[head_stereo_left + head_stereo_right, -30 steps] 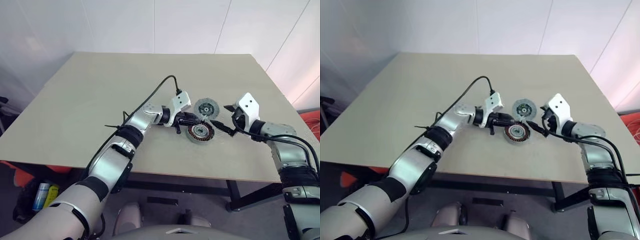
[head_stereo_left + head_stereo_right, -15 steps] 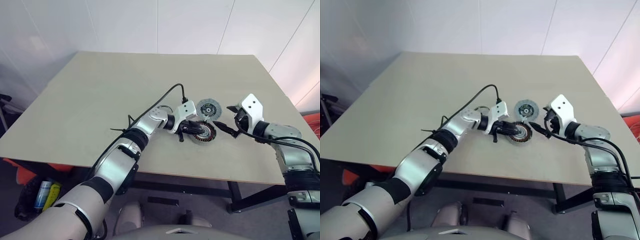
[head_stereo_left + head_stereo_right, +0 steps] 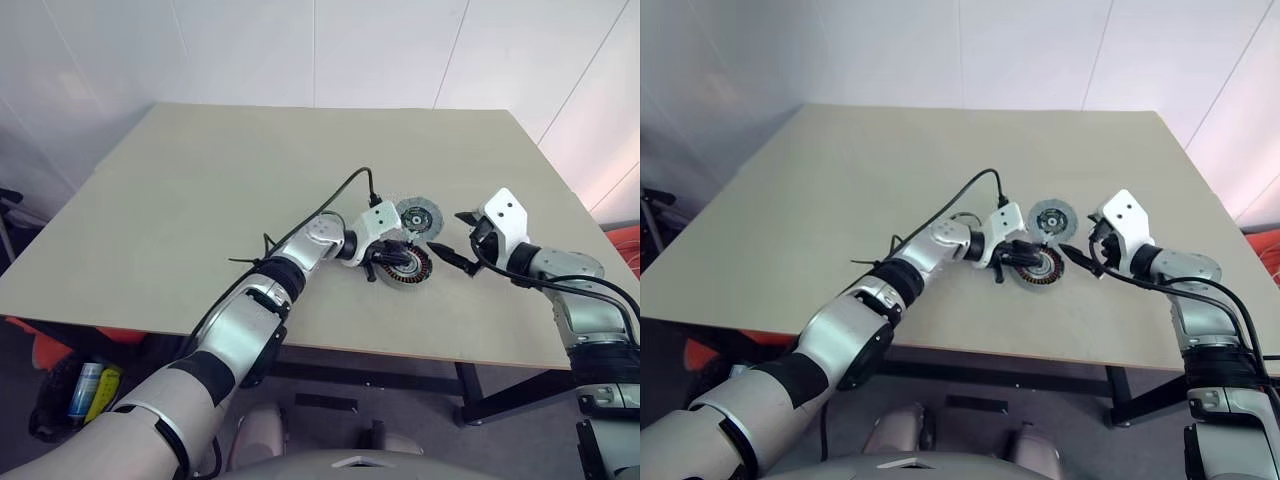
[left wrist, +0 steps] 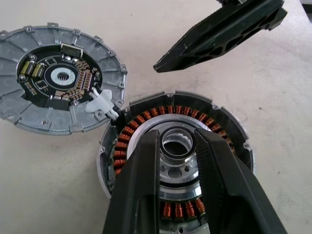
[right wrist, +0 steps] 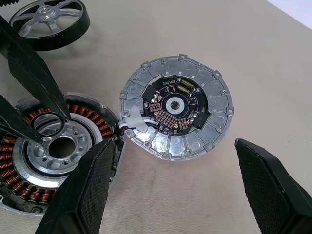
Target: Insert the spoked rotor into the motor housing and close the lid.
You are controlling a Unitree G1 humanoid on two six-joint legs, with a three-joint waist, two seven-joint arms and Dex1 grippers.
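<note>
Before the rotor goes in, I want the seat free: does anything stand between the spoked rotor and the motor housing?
Yes. The left gripper's fingers hang over the motor housing's centre, pinching a small metal ring. The spoked rotor lies on the table nearby; the lid is off.

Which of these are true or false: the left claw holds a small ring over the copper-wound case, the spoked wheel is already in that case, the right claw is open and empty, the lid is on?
1. The left gripper holds a small metal ring over the motor housing. True.
2. The spoked rotor sits inside the housing. False: it lies on the table apart from it.
3. The right gripper is open and empty. True.
4. The lid covers the housing. False: it lies face up beside it.
</note>
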